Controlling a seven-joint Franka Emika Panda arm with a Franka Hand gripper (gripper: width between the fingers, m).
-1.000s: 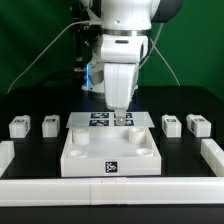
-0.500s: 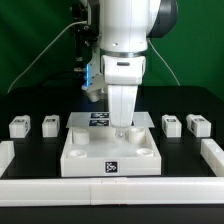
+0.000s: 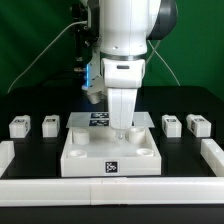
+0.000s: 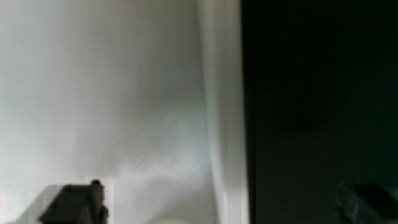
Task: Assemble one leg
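Observation:
Four small white legs stand on the black table: two at the exterior view's left [image 3: 18, 126] [image 3: 50, 124] and two at the right [image 3: 171, 124] [image 3: 198, 125]. None is held. My gripper [image 3: 122, 130] hangs low over the far part of the large white square slab [image 3: 110, 155]. In the wrist view the gripper [image 4: 224, 205] is open wide. One dark finger [image 4: 71, 203] is over the white slab [image 4: 107, 100]. The other finger [image 4: 377, 205] is over the black table beside the slab's edge. The slab's edge shows between the jaws.
The marker board [image 3: 98, 119] lies just behind the slab, partly hidden by the arm. White rails border the table at the front [image 3: 110, 190], the left [image 3: 5, 153] and the right [image 3: 213, 152]. Cables hang behind the arm.
One second ago the arm was farther back over the marker board. It came forward and down over the slab, and has held still for the last half second.

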